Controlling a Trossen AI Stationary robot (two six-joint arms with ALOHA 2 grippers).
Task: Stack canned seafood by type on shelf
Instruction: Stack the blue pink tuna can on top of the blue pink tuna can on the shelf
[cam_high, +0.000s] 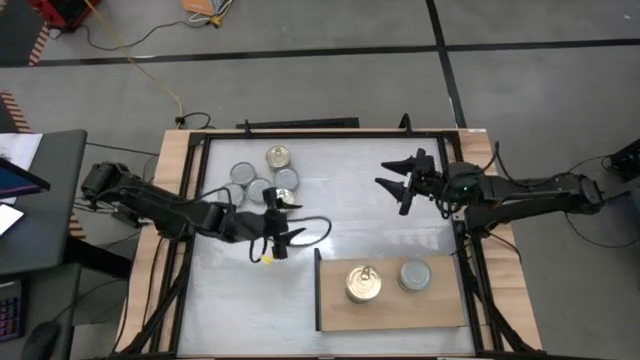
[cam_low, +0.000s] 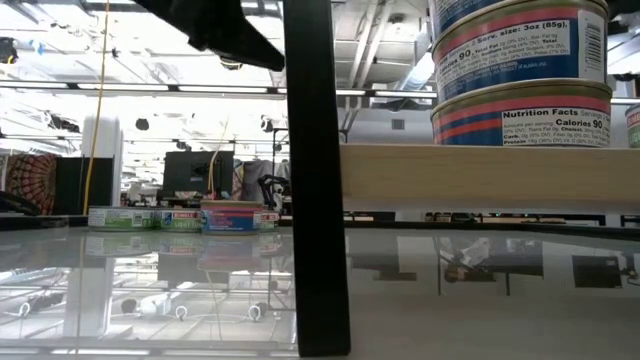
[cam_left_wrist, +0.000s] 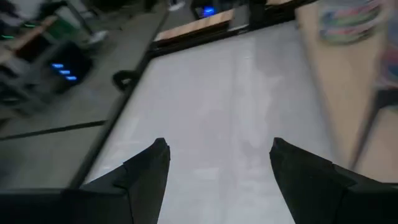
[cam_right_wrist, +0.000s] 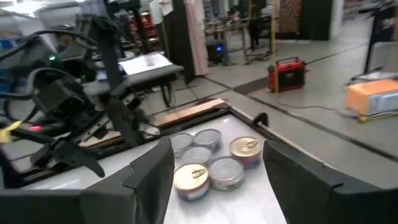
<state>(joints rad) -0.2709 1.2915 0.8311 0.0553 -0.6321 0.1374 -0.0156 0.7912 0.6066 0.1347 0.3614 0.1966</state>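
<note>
The bench (cam_high: 300, 290), a pale glossy sheet framed by black rails, fills the middle of the high view. On it, at lower right of centre, lies the shelf (cam_high: 395, 300), a flat wooden board carrying two stacks: a gold-lidded one (cam_high: 363, 284) and a silver-lidded one (cam_high: 415, 274) just beside it.

The loose tins (cam_high: 265, 180) sit clustered at upper left of centre, touching or nearly so, gold and silver lids mixed.

The left hand (cam_high: 278, 222) hovers just below that cluster with fingers spread and nothing between them. The right hand (cam_high: 400, 180), at upper right of centre, is likewise spread and empty.

Likely handling: these tins are rigid, dense for their size and smooth-walled, so slippery. Being so flat, they are best pinched across the rim, squarely over the centre; the close packing leaves little finger room.
</note>
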